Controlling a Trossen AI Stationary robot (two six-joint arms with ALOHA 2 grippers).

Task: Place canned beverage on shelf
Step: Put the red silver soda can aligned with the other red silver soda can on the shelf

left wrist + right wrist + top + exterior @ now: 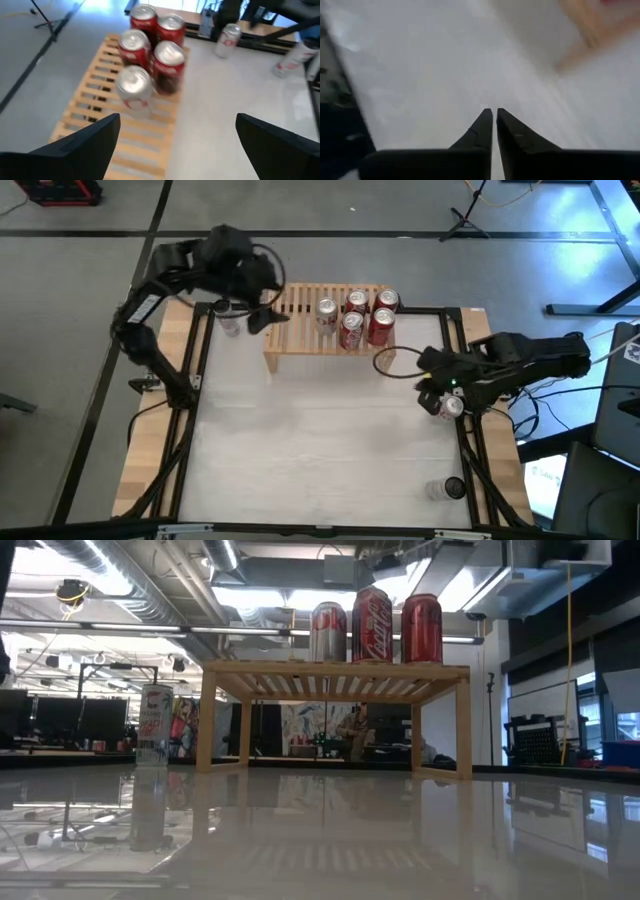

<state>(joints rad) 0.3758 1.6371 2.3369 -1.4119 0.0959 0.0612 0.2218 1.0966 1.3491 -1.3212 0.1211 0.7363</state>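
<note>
White glossy bench (320,450), office room beyond. Left end effector (262,315) hangs over the left end of the shelf (300,330), fingers (85,145) spread wide, holding nothing. Right end effector (493,122) hangs well above the bench's right side, fingers pressed together, empty. Shelf at the bench's far edge: light wood, slatted top. On its right half stand four red cans (368,318) and one silver can (326,312), upright and clustered. Another silver can (155,726) stands on the bench left of the shelf.
</note>
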